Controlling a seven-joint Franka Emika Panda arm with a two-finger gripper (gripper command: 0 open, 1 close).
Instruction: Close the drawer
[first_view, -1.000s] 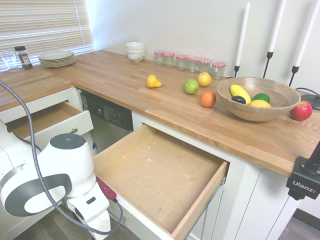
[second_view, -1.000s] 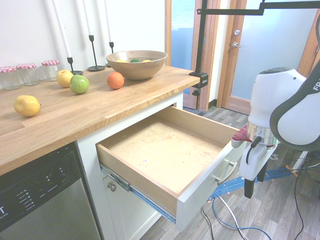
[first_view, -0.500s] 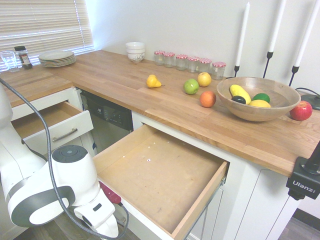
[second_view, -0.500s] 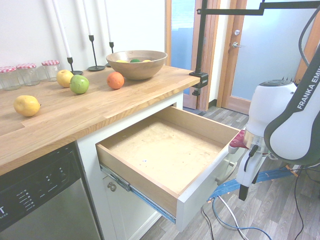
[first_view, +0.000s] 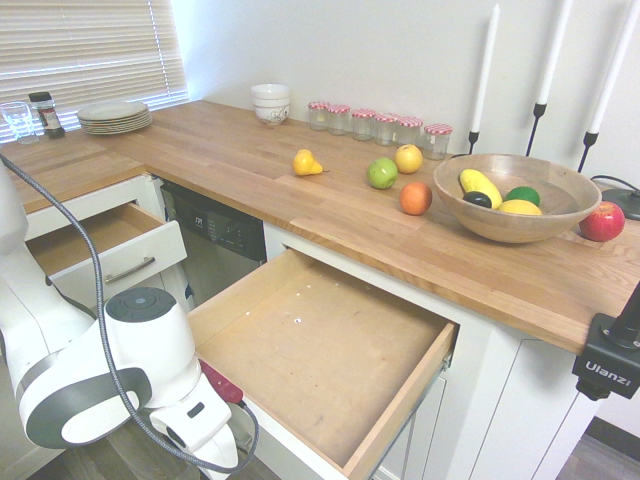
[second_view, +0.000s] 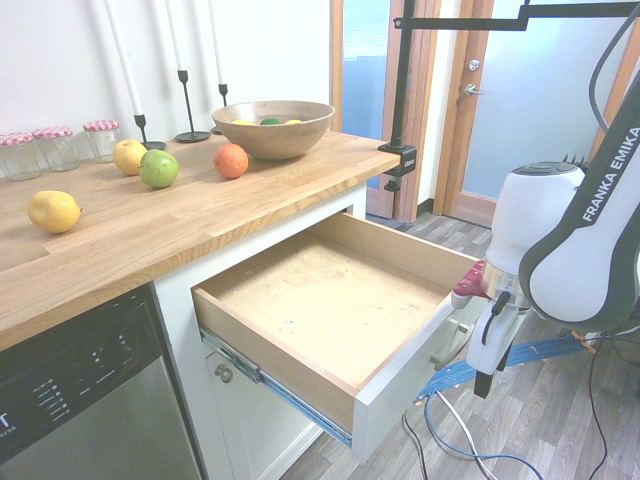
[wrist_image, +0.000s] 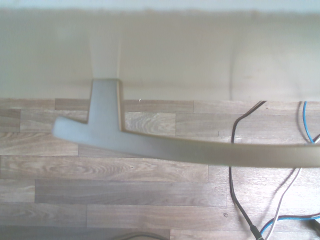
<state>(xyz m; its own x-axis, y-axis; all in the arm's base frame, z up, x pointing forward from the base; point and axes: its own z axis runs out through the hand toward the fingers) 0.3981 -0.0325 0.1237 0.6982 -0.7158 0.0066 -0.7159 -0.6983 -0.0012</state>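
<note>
Below the butcher-block wooden counter, the wide shallow plywood drawer with its white front stood pulled fully out — nothing of the closing was done yet. The white arm's pincer hung just outside the front panel by the slim silver bar handle; whether its jaws were spread or gripping I couldn't tell.
</note>
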